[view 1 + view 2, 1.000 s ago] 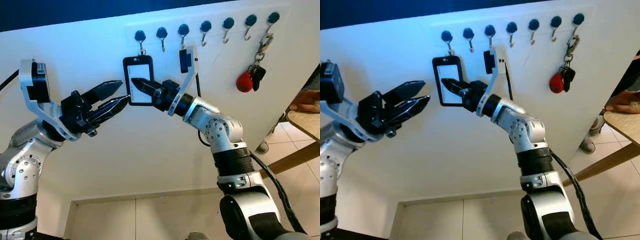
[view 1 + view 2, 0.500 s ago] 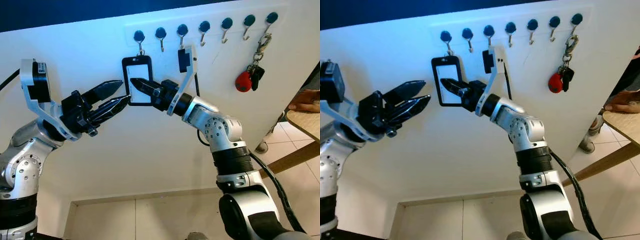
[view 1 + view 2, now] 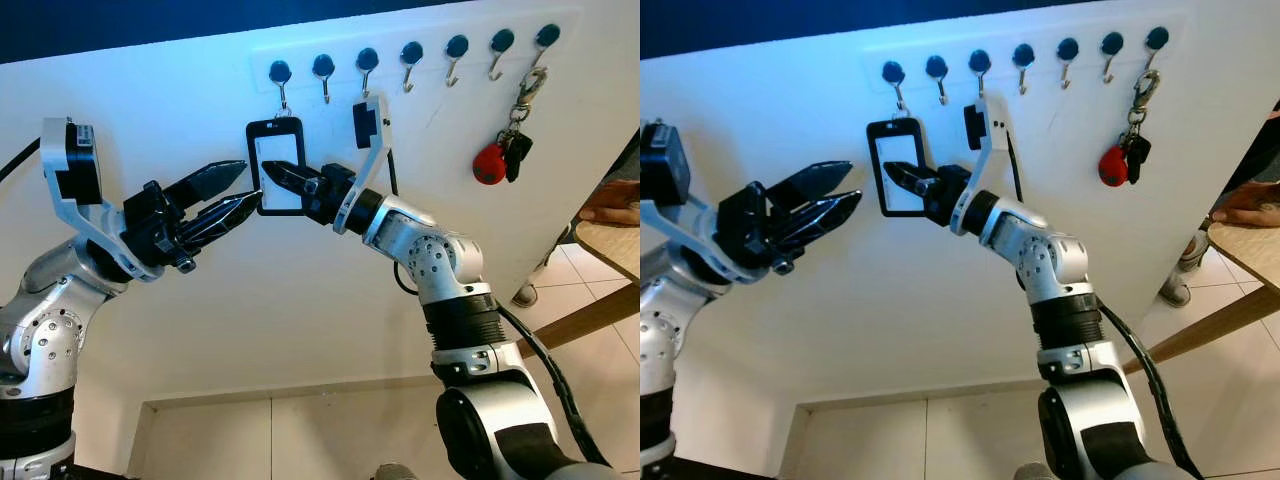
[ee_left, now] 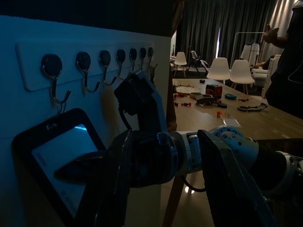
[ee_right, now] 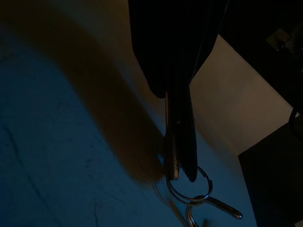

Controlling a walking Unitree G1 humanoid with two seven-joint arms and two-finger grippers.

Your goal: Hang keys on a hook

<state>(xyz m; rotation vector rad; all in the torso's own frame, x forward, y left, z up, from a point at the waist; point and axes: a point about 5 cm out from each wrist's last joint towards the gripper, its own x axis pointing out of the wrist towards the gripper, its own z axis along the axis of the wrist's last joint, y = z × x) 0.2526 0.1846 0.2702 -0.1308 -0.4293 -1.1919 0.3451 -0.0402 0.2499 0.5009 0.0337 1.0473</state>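
White wall rack (image 3: pixel 420 30): right hand (image 3: pixel 283 178) pinches light, stiff badge holder (image 3: pixel 277 165); left hand (image 3: pixel 232 195) open narrowly.

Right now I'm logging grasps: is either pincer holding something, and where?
Right pincer grips the black badge holder across its lower window; left pincer holds nothing.

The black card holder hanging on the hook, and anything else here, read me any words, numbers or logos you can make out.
Card holder, held by the right hand: faint print on its window in the left wrist view, too blurred to read.
Hook rail, red key fob, robot arms: no readable text.
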